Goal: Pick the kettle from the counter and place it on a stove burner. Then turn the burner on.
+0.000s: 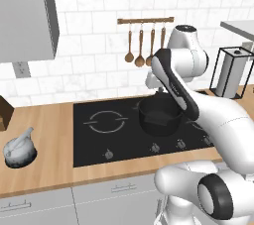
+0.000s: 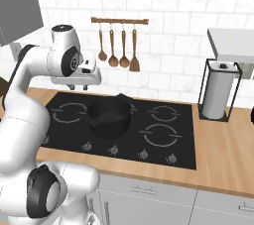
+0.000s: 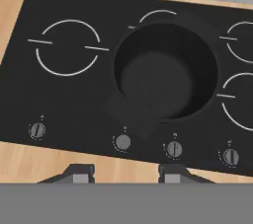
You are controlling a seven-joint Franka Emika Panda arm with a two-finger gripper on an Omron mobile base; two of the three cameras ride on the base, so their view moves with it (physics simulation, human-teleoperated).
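The silver-grey kettle (image 1: 20,149) stands on the wooden counter (image 1: 47,172) to the left of the black glass stove, spout pointing up and right. A wide white stove burner (image 1: 105,121) ring lies bare on the stove's left half, and shows again as the burner (image 3: 68,48) in the hand view. My gripper (image 2: 81,87) hangs high over the stove's front left, far right of the kettle, looking down. Its fingertips (image 3: 79,171) stand apart with nothing between them, so the gripper (image 3: 126,172) is open.
A large black pot (image 1: 158,116) sits mid-stove, right of the bare ring. Several knobs (image 3: 122,142) line the stove's front edge. A paper towel holder (image 2: 218,90) stands on the right counter. Wooden utensils (image 1: 145,45) hang on the back wall. A grey cabinet (image 1: 27,13) hangs upper left.
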